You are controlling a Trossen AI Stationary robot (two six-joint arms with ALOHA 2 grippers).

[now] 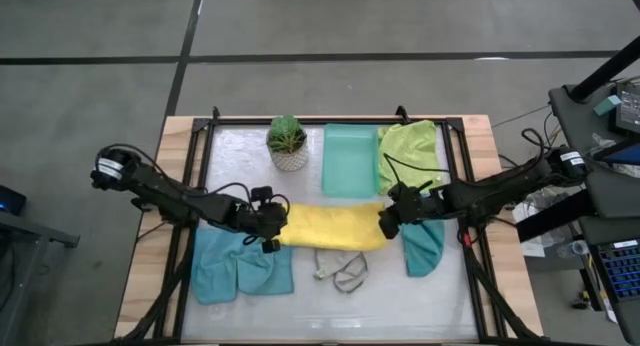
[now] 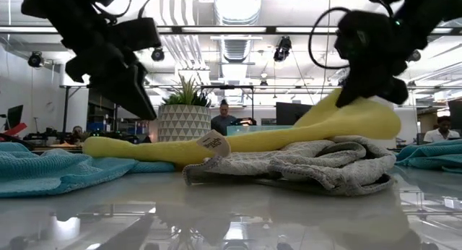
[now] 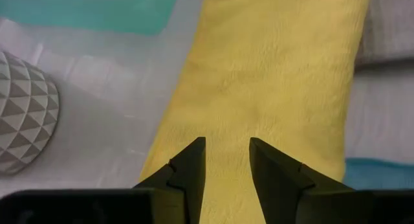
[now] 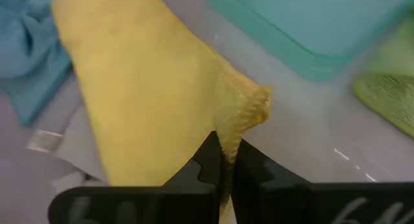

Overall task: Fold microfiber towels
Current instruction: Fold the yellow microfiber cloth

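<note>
Clearly the folding is only at its beginning. The yellow towel (image 1: 333, 227) lies stretched as a long band across the middle of the surface (image 1: 420, 306), between the two arms, so it looks folded once along its length. The right end effector (image 4: 225, 160) has its fingers pressed together on one yellow corner and lifts that end a little. The left end effector (image 3: 228, 160) stands over the other end with its fingers spread; between them I see only yellow cloth, not gripped.

The other towels wait, as far as I can judge. The grey one (image 1: 342, 269) is a crumpled heap just in front of the yellow one. The light blue one (image 1: 240, 269) lies rumpled under the left arm, the teal one (image 1: 423, 245) under the right arm, and the lime one (image 1: 410, 151) is at the back beside the mint tray (image 1: 349, 159) (the tray looks empty). A plant (image 1: 287, 143) stands on the tray's other side.

Some things I cannot make out. The right arm covers part of the teal towel, so whether it is folded is not clear. From the low view the grey heap hides the middle of the yellow band.
</note>
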